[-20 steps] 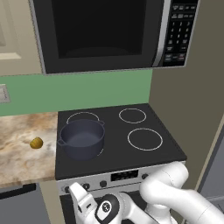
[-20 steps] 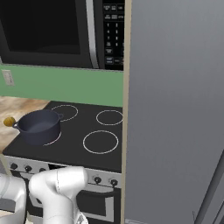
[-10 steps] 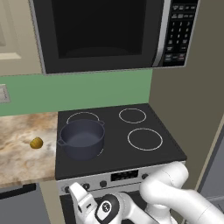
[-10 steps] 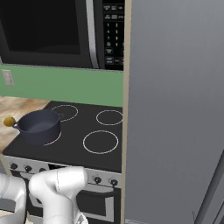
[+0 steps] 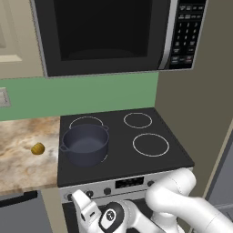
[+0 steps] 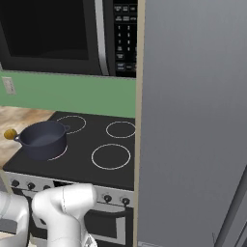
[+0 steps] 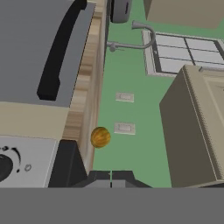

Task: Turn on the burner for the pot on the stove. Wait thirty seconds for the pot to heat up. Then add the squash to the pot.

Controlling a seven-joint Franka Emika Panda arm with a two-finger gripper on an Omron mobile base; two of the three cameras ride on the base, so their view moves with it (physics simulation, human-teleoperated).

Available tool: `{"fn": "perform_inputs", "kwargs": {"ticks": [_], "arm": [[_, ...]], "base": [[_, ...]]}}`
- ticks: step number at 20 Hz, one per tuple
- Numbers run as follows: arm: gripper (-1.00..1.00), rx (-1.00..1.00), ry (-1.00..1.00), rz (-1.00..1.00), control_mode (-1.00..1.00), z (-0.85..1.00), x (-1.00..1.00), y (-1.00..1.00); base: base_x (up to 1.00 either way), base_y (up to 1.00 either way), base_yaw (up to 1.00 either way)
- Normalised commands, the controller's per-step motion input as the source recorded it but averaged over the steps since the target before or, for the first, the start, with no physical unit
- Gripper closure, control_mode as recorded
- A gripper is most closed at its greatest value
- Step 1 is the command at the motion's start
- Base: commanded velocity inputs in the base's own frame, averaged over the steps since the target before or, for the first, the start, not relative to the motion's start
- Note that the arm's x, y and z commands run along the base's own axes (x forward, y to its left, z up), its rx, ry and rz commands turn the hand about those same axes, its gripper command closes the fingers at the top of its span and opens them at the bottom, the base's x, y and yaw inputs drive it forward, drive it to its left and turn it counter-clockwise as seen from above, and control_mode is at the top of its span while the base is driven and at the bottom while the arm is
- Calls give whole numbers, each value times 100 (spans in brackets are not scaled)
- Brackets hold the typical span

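The black over-range microwave (image 5: 109,36) hangs above the black glass-top stove (image 5: 123,157) with its silver front panel and small black knobs; a tall grey panel (image 6: 193,120) closes the scene at the right. On the stove's near-left thin white ring, the burner (image 5: 105,159), sits the round dark blue-grey metal pot (image 5: 85,144), lidless and empty as far as can be seen. The marbled beige countertop (image 5: 20,159) adjoins the stove on the left and carries the small yellow-olive squash (image 5: 37,148), lying apart from the pot. The white arm is folded low in front of the panel, and its pincer (image 7: 111,176) shows both dark tips pressed together, holding nothing.

The step in hand is judged to be the burner knob or the wait that follows. The knob serving the near-left ring should be chosen, and the turn made squarely. For the later pick, the pincer must open and rise over the countertop edge; the pot's near loop handle (image 5: 63,148) stands nearest the squash's path.
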Motion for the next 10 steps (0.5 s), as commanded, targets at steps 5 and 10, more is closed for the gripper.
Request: {"fn": "perform_inputs", "kwargs": {"ticks": [5,10], "arm": [[100,0,0,0,-100,0,0,0],[100,0,0,0,-100,0,0,0]], "base": [[0,0,0],[0,0,0]]}}
